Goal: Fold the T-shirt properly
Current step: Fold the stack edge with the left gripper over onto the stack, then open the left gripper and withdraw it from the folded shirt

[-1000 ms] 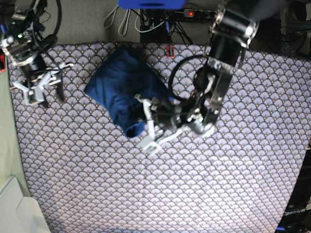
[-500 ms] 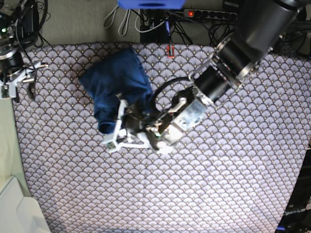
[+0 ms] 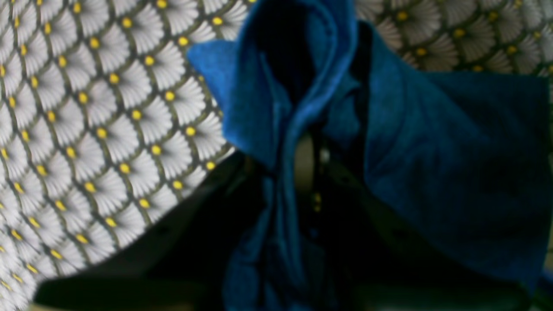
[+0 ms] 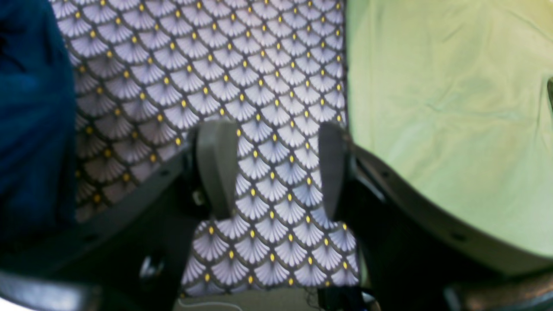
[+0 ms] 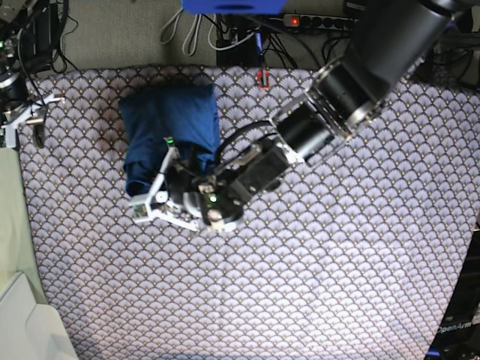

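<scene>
Left gripper pinched on shirt hem; right gripper empty, jaws wide, shirt off to its side.

A table cover printed with lavender-white scallops and small yellow dots spreads over nearly the whole table. Beyond its far edge lies a grey floor strip with white and black cables and a power strip showing a red light. Along the left edge runs pale green cloth. A pale bin sits at the near-left corner.
</scene>
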